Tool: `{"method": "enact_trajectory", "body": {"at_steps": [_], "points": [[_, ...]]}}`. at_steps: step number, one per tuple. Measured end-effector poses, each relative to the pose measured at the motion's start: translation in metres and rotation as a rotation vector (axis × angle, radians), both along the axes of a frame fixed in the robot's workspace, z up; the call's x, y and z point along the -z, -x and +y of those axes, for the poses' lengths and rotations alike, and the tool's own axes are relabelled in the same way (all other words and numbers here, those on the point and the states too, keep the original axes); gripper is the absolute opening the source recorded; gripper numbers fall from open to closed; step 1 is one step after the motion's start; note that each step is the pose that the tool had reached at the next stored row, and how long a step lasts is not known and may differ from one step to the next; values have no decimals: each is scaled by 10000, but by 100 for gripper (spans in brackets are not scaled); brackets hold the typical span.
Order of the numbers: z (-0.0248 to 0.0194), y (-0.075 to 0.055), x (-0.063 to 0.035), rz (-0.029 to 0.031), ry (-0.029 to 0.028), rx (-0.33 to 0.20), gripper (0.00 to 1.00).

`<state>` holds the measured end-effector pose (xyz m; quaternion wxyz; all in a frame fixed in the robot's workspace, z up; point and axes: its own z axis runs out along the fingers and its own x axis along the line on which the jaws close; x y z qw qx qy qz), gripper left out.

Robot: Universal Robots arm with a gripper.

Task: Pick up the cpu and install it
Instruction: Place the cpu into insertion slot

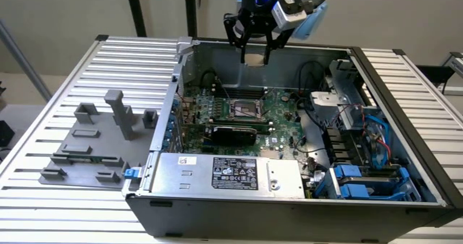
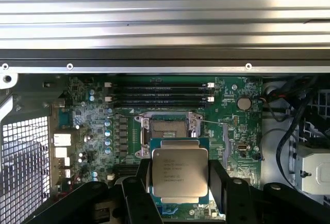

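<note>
One cpu [image 2: 179, 171] hangs in the gripper [image 2: 180, 181] over the case [image 1: 289, 214].

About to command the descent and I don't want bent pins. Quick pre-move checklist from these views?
1. Chip clamped in claw: ok.
2. Chip's metal top faces the wrist camera: ok.
3. Socket bare, nothing lying in it: ok.
4. Chip centred over socket: cannot tell.
5. Chip corner mark matched to socket: cannot tell.
6. Socket latch fully open: cannot tell.
</note>
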<state>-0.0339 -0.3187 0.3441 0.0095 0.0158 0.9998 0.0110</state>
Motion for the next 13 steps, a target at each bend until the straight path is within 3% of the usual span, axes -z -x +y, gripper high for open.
{"method": "enact_trajectory", "body": {"at_steps": [7,13], "points": [[0,0,0,1,1,24,55],[0,0,17,0,0,1046,55]]}}
